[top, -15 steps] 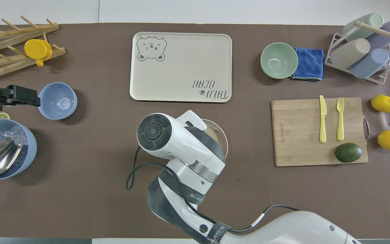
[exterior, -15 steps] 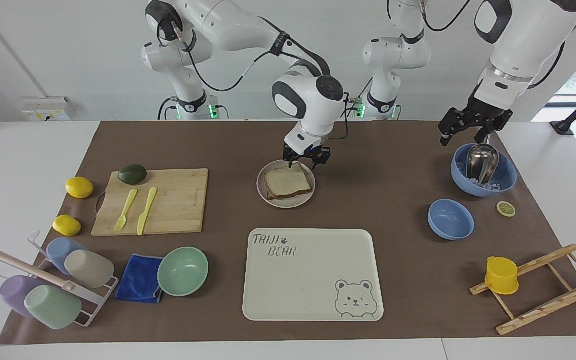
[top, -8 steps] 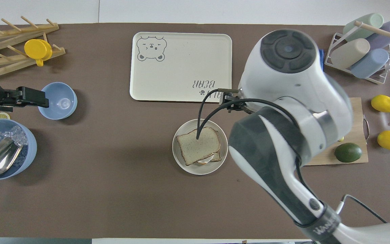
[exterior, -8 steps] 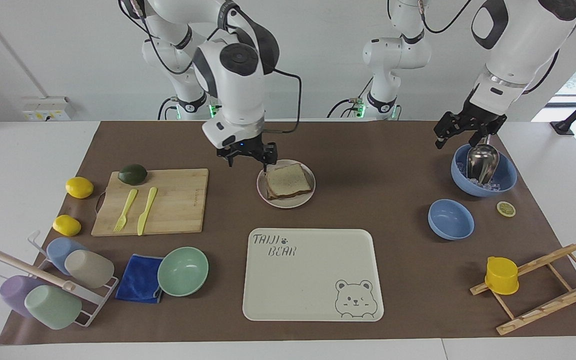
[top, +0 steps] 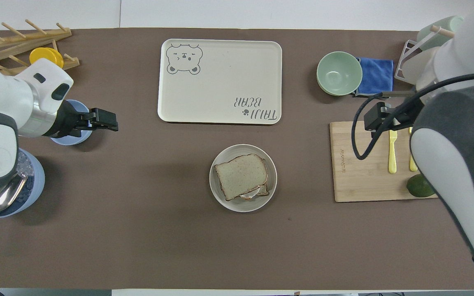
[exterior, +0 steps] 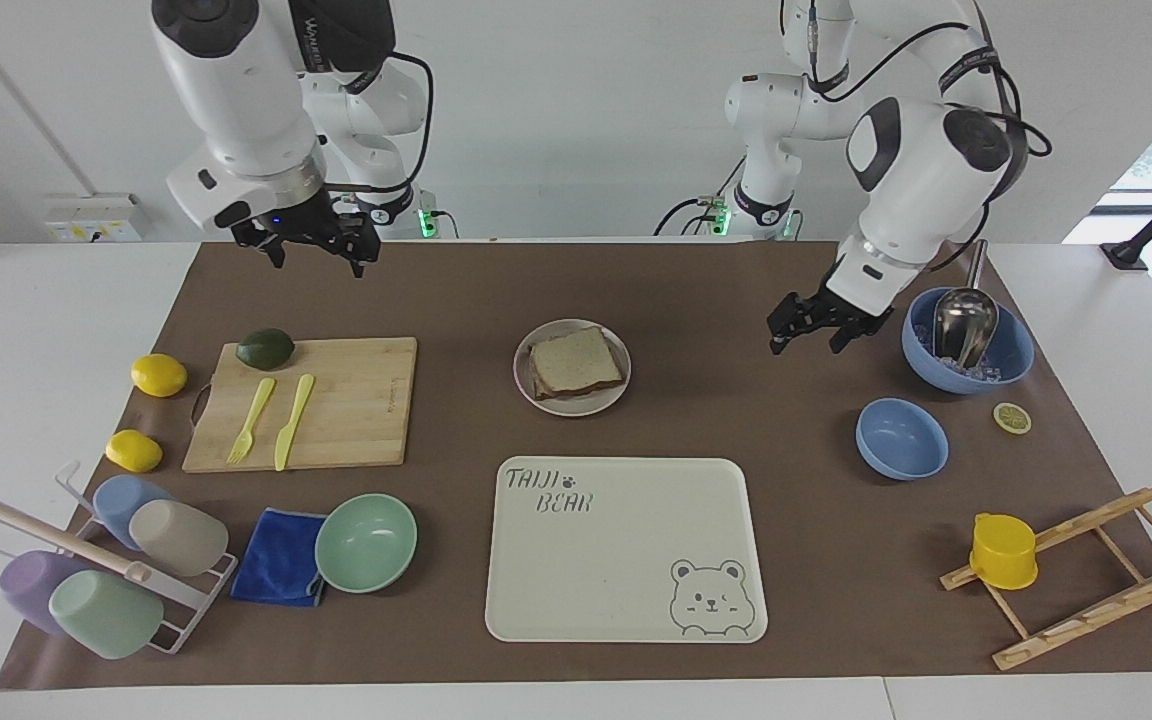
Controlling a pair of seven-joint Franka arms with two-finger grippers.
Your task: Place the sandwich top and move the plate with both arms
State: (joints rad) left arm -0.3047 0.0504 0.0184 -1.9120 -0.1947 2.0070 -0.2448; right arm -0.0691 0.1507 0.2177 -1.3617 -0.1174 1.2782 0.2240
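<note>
While the speckled brown bread slice sits on the egg toast on the small round beige-grey plate, I have both arms off it and empty.

From the facing view, my right gripper hangs high, fingers spread, over the robots' edge of the mat by the bamboo cutting board; my left gripper, fingers spread too, is low between plate and the blue ice bowl — clearly the closer one. From overhead, the plate lies mid-table, just nearer the robots than the cream bear-print tray, with the left gripper toward one end and the right gripper toward the other — so I judge the rim gets taken from both sides.
</note>
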